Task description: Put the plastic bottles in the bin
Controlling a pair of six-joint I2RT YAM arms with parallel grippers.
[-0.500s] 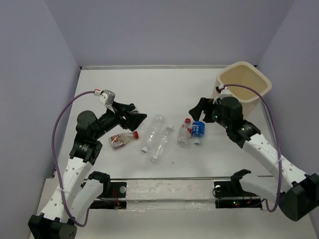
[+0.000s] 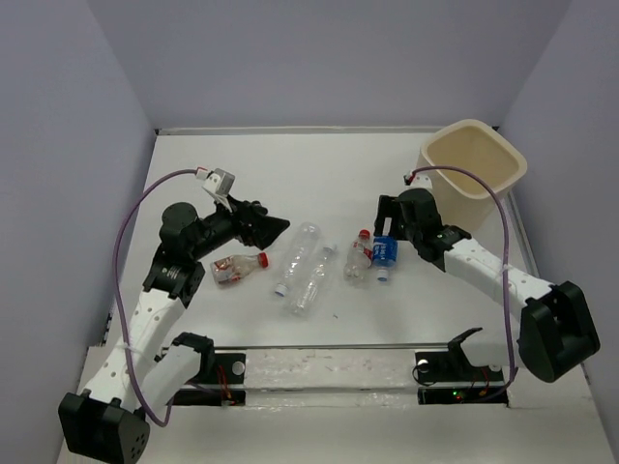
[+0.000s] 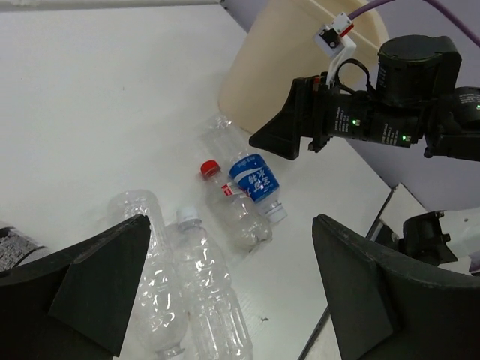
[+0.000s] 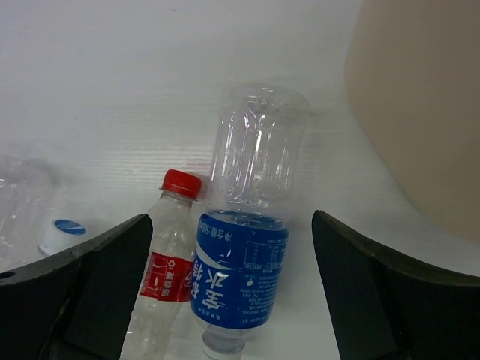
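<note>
Several plastic bottles lie mid-table: one with a red label, two clear ones [image 2: 300,253] [image 2: 311,285], a red-capped one [image 2: 358,259] and a blue-labelled one [image 2: 385,251]. The beige bin [image 2: 513,159] stands at the far right. My right gripper [image 2: 387,220] hangs open just above the blue-labelled bottle [image 4: 244,270], whose body lies between the spread fingers, untouched; the red-capped bottle [image 4: 169,255] lies beside it. My left gripper [image 2: 276,228] is open and empty, above the table left of the clear bottles [image 3: 206,289] [image 3: 146,262].
The bin's wall [image 4: 420,112] rises close to the right of my right gripper [image 4: 231,217]. A blue-topped cap [image 4: 69,226] shows at the left of the right wrist view. Purple cables loop over both arms. A rail runs along the near table edge [image 2: 338,362].
My right arm has swung down and left, bringing its gripper lower over the blue-labelled bottle. My left gripper has shifted slightly right toward the clear bottles. The bottles have not moved.
</note>
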